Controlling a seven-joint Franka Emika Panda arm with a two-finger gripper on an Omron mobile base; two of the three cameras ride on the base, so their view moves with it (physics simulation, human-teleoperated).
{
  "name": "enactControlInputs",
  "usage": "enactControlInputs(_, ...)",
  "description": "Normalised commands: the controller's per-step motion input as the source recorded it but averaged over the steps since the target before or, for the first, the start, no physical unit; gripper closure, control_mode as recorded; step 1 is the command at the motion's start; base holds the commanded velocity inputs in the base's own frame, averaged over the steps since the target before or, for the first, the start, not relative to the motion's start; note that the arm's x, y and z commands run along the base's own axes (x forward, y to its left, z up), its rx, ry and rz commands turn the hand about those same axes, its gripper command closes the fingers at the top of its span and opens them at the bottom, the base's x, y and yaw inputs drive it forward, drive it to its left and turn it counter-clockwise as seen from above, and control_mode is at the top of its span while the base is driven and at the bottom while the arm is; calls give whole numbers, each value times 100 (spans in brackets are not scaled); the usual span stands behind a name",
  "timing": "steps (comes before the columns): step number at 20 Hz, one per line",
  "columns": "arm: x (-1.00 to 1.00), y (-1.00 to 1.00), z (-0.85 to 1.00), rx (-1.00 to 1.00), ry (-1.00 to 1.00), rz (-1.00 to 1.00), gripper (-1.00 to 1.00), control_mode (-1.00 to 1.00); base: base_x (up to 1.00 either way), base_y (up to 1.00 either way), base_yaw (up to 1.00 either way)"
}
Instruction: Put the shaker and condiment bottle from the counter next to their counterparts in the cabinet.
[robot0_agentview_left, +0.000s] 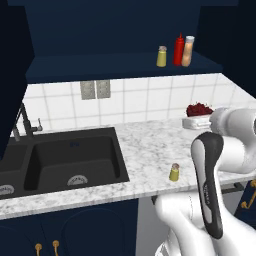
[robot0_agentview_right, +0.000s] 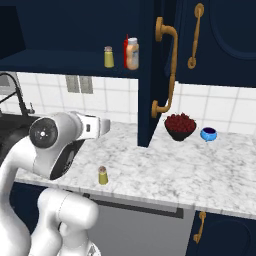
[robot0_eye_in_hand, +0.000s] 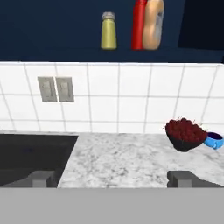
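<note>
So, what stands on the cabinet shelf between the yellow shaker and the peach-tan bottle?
The red squeeze bottle stands between the shaker on the shelf and the condiment bottle, close against the bottle. The left base view and the hand view show it.

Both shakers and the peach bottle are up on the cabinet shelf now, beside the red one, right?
Not both. One shaker stands on the counter, as the left base view shows. Its twin and the peach bottle are on the cabinet shelf beside the red bottle.
</note>
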Motion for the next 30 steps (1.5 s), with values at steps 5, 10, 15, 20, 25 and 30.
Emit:
enactControlInputs(5, -51, 23, -49, -4, 44, 0, -100, -100, 0, 0, 0)
enactControlInputs(10, -57, 1, -59, -1, 40, -6, -100, -100, 0, 0, 0)
enactControlInputs(15, -4, 0, -32, 0, 19, -5, -100, -100, 0, 0, 0)
enactControlInputs(20, 3, 5, -47, 0, 1, 0, -100, -100, 0, 0, 0)
enactControlInputs(25, 9, 14, -41, 0, -3, 0, -100, -100, 0, 0, 0)
enactControlInputs(30, 33, 7, -22, 0, -8, 0, -100, -100, 0, 0, 0)
